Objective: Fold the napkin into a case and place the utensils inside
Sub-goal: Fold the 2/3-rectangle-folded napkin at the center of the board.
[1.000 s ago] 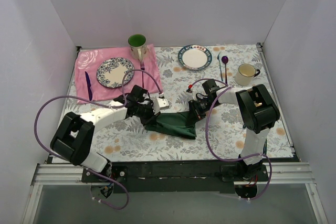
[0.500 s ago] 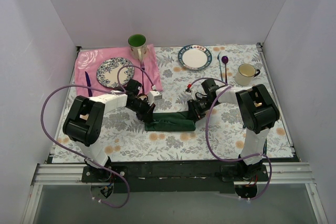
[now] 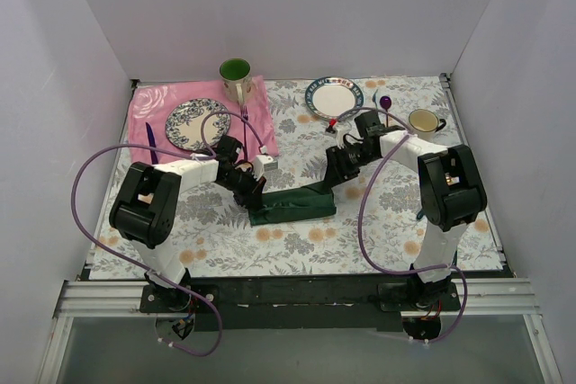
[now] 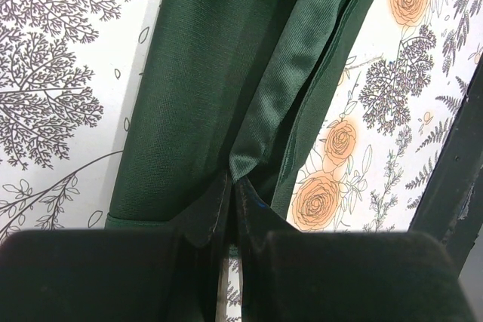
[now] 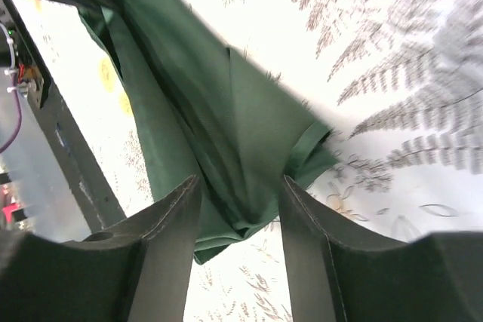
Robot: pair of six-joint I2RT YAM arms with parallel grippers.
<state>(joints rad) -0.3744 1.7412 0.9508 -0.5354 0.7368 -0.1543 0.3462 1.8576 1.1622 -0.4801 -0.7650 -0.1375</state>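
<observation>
Comparing the overhead views, a clear change is seen at the right gripper (image 3: 335, 174). A second ago its jaws were closer together at the right end of the napkin (image 3: 292, 207). They are now spread, and the arm has been drawn back toward the upper right of the frame. In the right wrist view the cloth is seen lying between and below the two parted dark fingers (image 5: 170, 224), gripped by neither. The left gripper (image 3: 255, 192) remains clamped tight on the left end. In its wrist view a ridge of fabric is pinched between the closed tips at the lower centre.

Over the same interval the napkin has been brought from a loose, bulging heap into a narrow, flattened band. It lies just below the centre of the overhead frame, slanted slightly upward to the right. It is judged that one fold has been laid and released, so the case is only partly formed. The utensils are not yet inside, and they can be picked out in the overhead views.

The napkin is a dark green, matte woven cloth with a fine visible weave, stitched hems and several soft layers stacked along its length. It rests on a smooth, flat table cover (image 3: 297, 254) printed with grey ferns and orange blooms. A pink cloth (image 3: 148, 105) is spread at the upper left.
</observation>
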